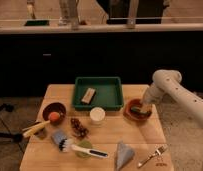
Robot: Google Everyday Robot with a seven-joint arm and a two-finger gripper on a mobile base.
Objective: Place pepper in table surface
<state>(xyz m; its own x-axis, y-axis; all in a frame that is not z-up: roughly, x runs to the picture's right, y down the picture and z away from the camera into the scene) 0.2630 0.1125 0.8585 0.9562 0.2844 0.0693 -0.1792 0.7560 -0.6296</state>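
Observation:
The pepper (137, 111) shows as a small dark-green shape inside the red-brown bowl (130, 113) at the right side of the wooden table surface (110, 132). My gripper (143, 106) reaches down from the white arm (167, 85) into that bowl, right at the pepper. The gripper hides part of the pepper.
A green rectangular tray (98, 93) with a tan block stands at the back middle. A white cup (97, 115), a brown cluster (78, 128), a brush on an olive disc (82, 148), a grey wedge (123, 154), a fork (151, 155) and a bowl with an orange fruit (54, 112) lie around.

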